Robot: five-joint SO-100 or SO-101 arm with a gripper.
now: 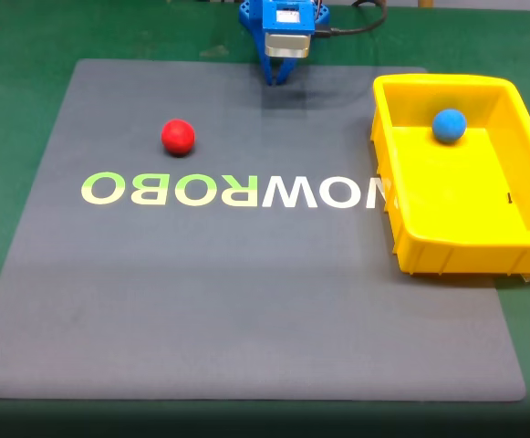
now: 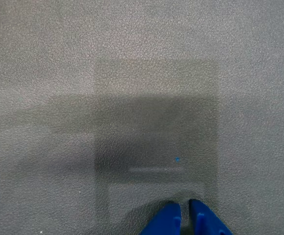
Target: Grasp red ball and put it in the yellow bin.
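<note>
a green table [image 1: 9, 55] carries a large grey mat [image 1: 246, 301] printed with mirrored "nowrobo" lettering [image 1: 233, 190] across its middle. the red ball [image 1: 178, 136] sits on the mat toward its far left corner in the fixed view, just above the lettering. the yellow bin [image 1: 447, 251] rests over the mat's right edge, near the far right corner, partly on the green table. the wrist view shows the mat's pebbled grey surface under a blocky shadow.
</note>
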